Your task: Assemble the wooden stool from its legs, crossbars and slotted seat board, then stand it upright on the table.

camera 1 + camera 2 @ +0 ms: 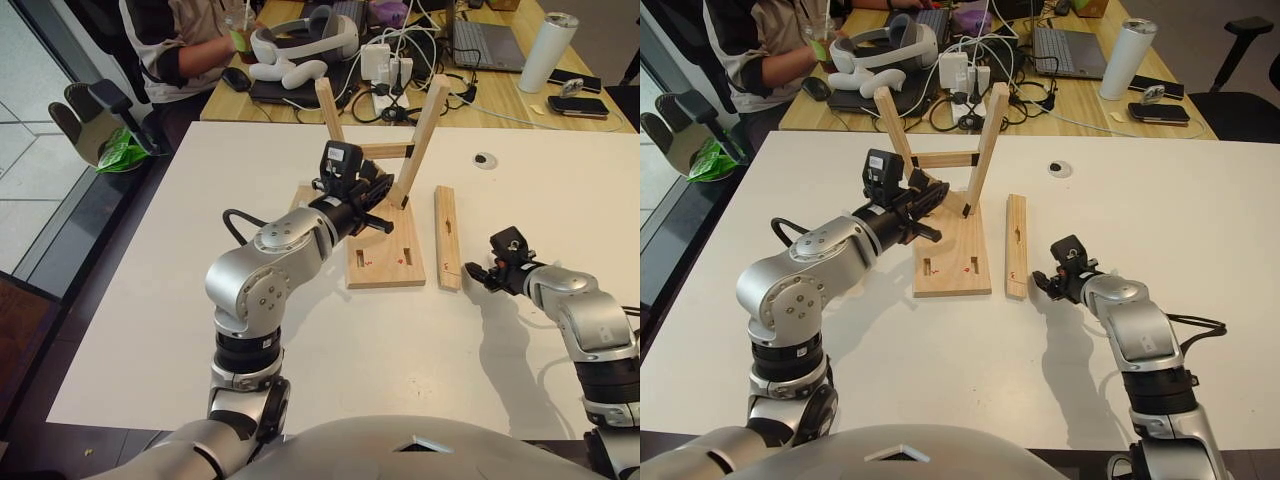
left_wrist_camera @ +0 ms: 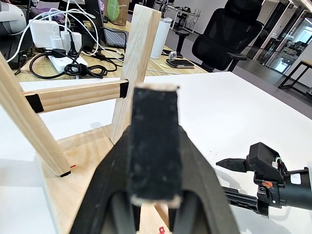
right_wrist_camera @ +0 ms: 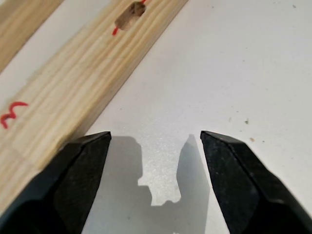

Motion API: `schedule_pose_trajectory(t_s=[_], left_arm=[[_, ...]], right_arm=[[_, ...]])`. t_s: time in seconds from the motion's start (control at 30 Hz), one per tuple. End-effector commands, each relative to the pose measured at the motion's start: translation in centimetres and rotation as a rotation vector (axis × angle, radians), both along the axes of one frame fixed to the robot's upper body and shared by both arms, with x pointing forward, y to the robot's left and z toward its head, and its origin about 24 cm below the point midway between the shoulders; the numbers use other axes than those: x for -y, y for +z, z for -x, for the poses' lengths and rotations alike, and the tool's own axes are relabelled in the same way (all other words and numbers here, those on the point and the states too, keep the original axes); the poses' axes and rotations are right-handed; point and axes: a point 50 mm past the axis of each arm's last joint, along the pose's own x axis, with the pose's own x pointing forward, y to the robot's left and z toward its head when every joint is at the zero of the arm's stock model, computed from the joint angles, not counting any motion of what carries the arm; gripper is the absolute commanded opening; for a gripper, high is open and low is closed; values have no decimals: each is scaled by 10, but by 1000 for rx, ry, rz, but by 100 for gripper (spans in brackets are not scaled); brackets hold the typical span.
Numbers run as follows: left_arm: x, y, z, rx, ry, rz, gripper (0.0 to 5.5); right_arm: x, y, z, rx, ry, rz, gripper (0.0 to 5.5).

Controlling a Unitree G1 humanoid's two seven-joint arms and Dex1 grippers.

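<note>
Item, left gripper [image 1: 385, 208]: mine, well above the seat board [image 1: 385, 262], in front of the right upright leg [image 1: 425, 130]. It is clamped on a short black-faced wooden piece [image 2: 153, 141], which sits pinched between both fingers and points toward that leg. Item, right gripper [image 3: 155, 141]: mine, part open and holding nothing, hovering just above the white table [image 1: 200, 250] beside the near end of the loose leg [image 1: 447, 235]. One of its fingers [image 3: 80, 165] is at that leg's edge; whether it touches I cannot tell. Item, seat board: flat on the table, slots showing at its near end. Item, frame — two legs, the other being the left upright leg [image 1: 328, 105] — standing tilted at the board's far end, joined by a crossbar [image 1: 385, 151]. Item, loose leg: lying flat just right of the board, parallel to it.
</note>
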Motion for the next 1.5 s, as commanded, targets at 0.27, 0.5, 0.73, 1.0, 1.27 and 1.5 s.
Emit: schedule_pose_trajectory(t_s=[0.27, 0.5, 0.73, 1.0, 1.27, 1.5], left_arm=[[-7, 9, -10, 50, 19, -58, 41], [-8, 7, -12, 55, 1, -81, 41], [-8, 3, -7, 57, -10, -114, 41], [-2, 3, -9, 63, -32, -119, 41], [-10, 4, -9, 72, -3, -128, 41], [-13, 2, -5, 72, 22, -132, 41]], right_arm=[[-82, 11, -10, -22, 147, -272, 339], [-126, 14, -5, -46, 212, -376, 339], [-81, 56, -28, 94, 281, -313, 339], [-67, 8, -94, 39, 119, -252, 339], [-86, -16, -62, -167, 205, -288, 339], [-95, 22, -11, -154, 254, -350, 339]])
